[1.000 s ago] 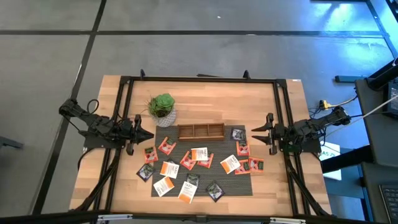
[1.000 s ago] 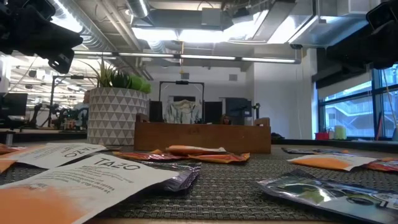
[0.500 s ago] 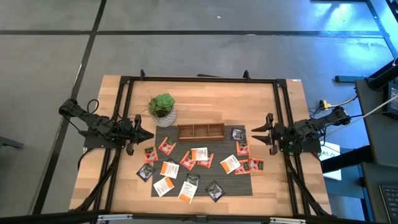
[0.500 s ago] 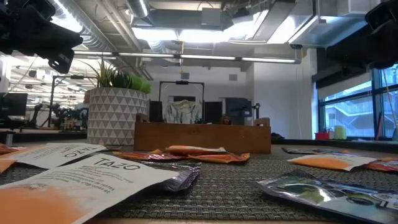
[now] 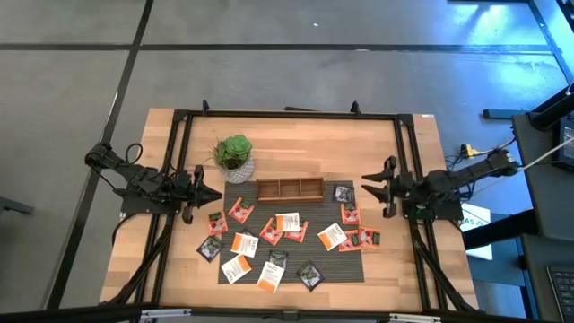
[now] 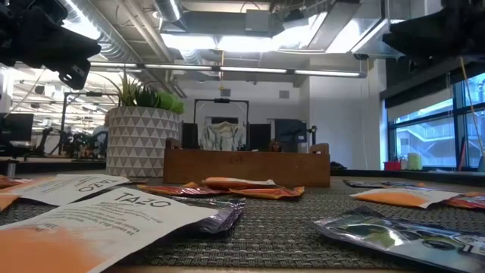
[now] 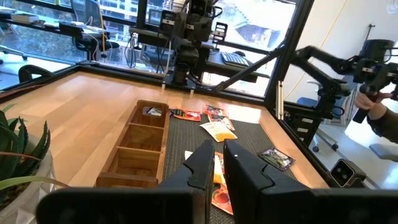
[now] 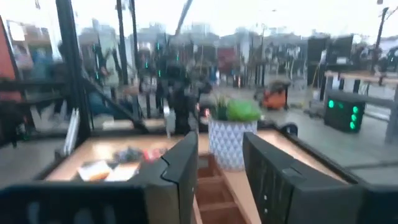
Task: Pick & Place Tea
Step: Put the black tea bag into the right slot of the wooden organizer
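Tea sachets [image 5: 287, 238] scattered over the dark mat [image 5: 354, 266], lower centre of the high view, below the wooden tray [image 5: 289, 189]. Right gripper [image 5: 369, 188] at right, fingers apart, empty. Left gripper [image 5: 213, 194] at left, fingers nearly together, empty. Likely trouble: overlapping sachets, two lifted at once; flat packets slipping free; potted plant [image 5: 235, 157] knocked near the tray.

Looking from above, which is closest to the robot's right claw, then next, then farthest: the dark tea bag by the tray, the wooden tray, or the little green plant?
From the right gripper:
1. Dark grey tea sachet, just beside the tray's right end.
2. Brown wooden three-compartment tray, mid-table.
3. Small green potted plant, far left.
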You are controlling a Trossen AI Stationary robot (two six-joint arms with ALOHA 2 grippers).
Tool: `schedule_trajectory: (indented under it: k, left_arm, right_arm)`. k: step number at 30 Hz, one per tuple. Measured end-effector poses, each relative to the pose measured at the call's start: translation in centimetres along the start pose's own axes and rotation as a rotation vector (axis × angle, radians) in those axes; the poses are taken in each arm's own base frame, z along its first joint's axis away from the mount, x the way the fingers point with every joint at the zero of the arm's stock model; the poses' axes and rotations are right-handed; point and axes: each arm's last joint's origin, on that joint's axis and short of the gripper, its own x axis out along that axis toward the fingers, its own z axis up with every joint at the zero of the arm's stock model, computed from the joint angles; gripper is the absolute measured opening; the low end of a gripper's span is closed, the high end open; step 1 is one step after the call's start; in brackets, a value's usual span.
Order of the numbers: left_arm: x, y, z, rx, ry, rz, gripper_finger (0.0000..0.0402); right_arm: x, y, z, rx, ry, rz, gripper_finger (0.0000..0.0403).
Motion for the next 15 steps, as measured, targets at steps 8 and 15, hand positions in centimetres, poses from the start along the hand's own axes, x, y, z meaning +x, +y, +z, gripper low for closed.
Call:
schedule_trajectory:
  k: [8,15]
  left_arm:
    - [0.0,0.1,0.3,-0.014,-0.04,0.041,0.0031]
    - [0.0,0.3,0.4,-0.016,-0.058,0.108,0.0031]
  right_arm:
    - [4.0,2.1,2.1,-0.03,0.262,-0.021,0.0232]
    - [6.6,3.9,3.4,0.003,0.531,0.061,0.0294]
